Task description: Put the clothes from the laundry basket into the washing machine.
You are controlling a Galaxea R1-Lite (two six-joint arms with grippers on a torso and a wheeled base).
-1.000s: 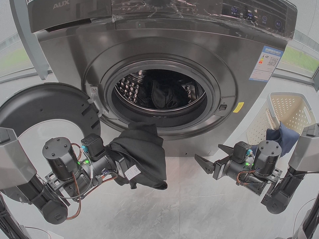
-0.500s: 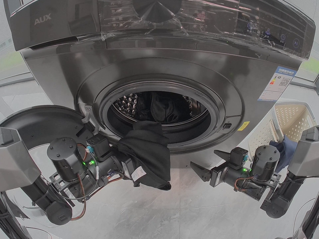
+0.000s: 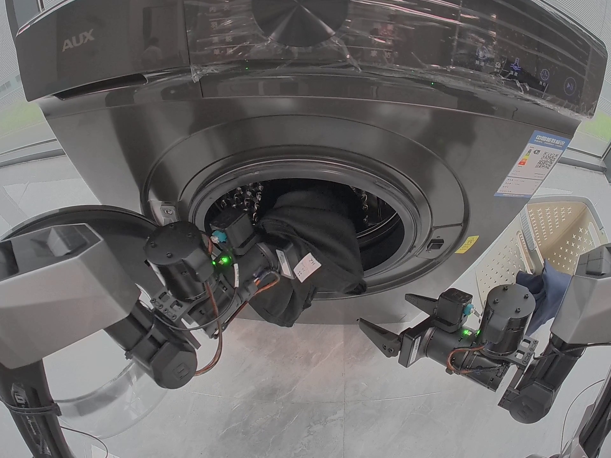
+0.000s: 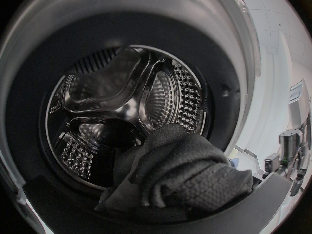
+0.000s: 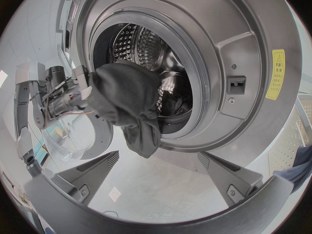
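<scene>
Before the washing machine (image 3: 394,141), your left gripper (image 3: 284,260) clamps the black garment (image 3: 321,236) at its mouth for release; right gripper (image 3: 389,316) gapes empty.

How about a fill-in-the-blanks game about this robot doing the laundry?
1. The black garment hangs at the washing machine opening from the robot's ____ arm.
2. The right gripper holds nothing, and its jaws are ____.
3. The cloth draped over the rim of the laundry basket is ____ in colour.

Missing words: left; open; blue.
</scene>
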